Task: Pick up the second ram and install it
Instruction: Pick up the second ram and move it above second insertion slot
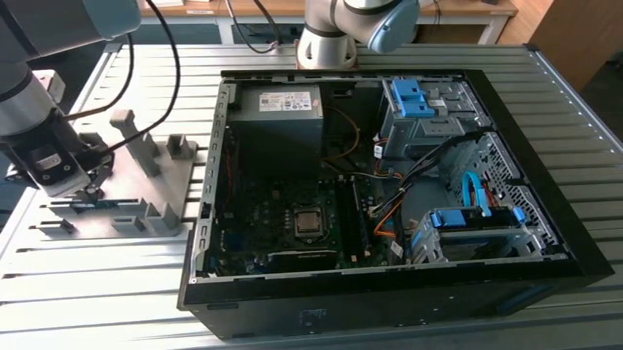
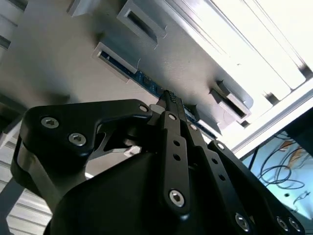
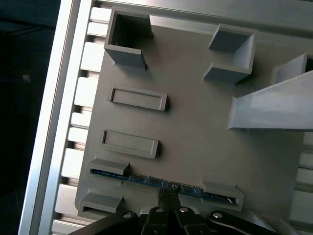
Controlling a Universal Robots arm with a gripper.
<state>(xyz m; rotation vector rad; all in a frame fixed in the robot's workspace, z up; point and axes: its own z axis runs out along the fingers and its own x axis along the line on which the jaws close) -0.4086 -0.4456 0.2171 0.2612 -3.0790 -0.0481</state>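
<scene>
We see the arm [image 1: 29, 124] reaching down over the grey holder plate [image 1: 146, 191], which lies on the slatted metal desk [image 1: 87, 281] near its edge on the exterior view's left. The open black computer case [image 1: 389, 310] lies flat just beside the plate and takes up the middle of the desk, towards the exterior view's right.

The second ram [image 1: 105, 205] stands on its long edge in the second row of the plate from the desk's front edge. Each of its ends is seated in a low grey bracket [image 3: 110, 167]. In both wrist views we see it as a thin, dark, bluish strip [image 3: 142, 179] [image 2: 146, 81] running between those brackets.

The gripper [image 1: 90, 194] is down on the stick at about its middle. In both wrist views its two black fingers come together to a narrow point [image 3: 168, 193] [image 2: 168, 97] across the upper edge of the ram, so we read it as pinching the stick. The ram sits level in the plate, with both ends in the brackets.
</scene>
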